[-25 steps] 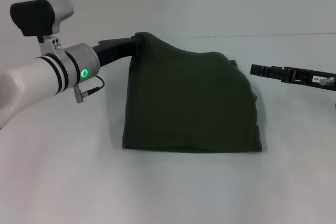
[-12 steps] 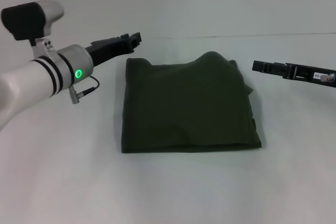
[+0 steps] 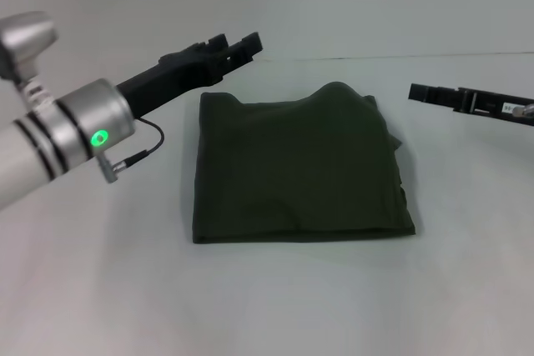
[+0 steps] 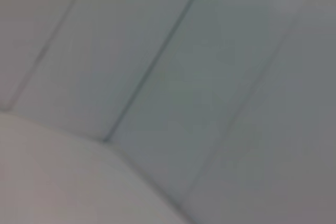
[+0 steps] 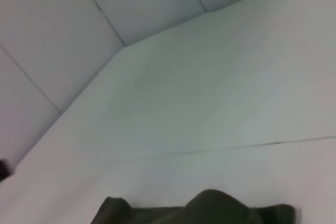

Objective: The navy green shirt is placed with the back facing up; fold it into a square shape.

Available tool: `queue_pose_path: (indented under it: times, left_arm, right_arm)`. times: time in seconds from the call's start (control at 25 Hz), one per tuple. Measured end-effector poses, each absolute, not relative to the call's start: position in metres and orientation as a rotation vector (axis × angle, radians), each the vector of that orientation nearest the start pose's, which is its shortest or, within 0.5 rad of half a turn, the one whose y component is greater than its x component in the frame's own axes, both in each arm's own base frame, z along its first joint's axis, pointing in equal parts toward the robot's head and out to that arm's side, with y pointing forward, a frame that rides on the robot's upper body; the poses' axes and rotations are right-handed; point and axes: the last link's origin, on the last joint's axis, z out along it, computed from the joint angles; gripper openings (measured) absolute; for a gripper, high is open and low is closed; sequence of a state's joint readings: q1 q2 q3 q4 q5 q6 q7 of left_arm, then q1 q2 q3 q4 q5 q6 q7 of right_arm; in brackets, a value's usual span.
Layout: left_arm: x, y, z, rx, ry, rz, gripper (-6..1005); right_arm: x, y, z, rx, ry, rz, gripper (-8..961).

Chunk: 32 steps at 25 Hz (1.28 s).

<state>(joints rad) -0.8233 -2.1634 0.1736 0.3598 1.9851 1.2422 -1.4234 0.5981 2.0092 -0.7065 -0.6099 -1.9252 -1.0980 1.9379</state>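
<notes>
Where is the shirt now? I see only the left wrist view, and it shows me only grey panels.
Observer: The navy green shirt lies folded on the white table, roughly square.
Operator: Does any gripper hold it?
Observer: No. The left gripper is open, in the air beyond the shirt's far left corner.
Operator: And the right one?
Observer: The right gripper hangs to the shirt's right, apart from it.

Our left gripper (image 3: 242,44) is raised on an arm reaching diagonally forward, fingers parted, holding nothing, green wrist light on. Our right gripper (image 3: 420,93) hangs level, reaching in from the right side; finger state unclear.
</notes>
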Motion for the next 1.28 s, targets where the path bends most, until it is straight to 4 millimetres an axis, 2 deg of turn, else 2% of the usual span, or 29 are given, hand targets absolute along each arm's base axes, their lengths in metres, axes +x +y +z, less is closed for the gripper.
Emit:
queue_pose_path:
  times: [0.08,0.2,0.24,0.44,0.8,1.0,1.28]
  left_arm:
    - [-0.200,0.393,-0.026,-2.265,-0.940,-1.240,584]
    - [-0.200,0.375,-0.018,-2.299,-0.861,-1.354,759]
    - [-0.201,0.371,-0.016,-2.301,-0.849,-1.372,827]
    - [-0.213,0.362,-0.009,-2.256,-0.851,-1.399,883]
    - [-0.216,0.357,-0.006,-2.251,-0.839,-1.421,880]
    - [-0.216,0.353,-0.008,-2.278,-0.797,-1.409,878]
    - [-0.220,0.327,-0.011,-2.319,-0.621,-1.445,875]
  right_arm:
    - [0.289,0.403,0.042,-2.121,1.291,0.699,867]
    - [0.289,0.402,0.049,-2.120,1.287,0.734,719]
    - [0.288,0.400,0.053,-2.125,1.286,0.752,722]
    - [0.287,0.395,0.064,-2.140,1.275,0.832,740]
    - [0.287,0.389,0.066,-2.168,1.256,0.852,776]
    - [0.287,0.382,0.063,-2.217,1.173,0.850,775]
    - [0.280,0.359,0.049,-2.336,1.006,0.934,797]
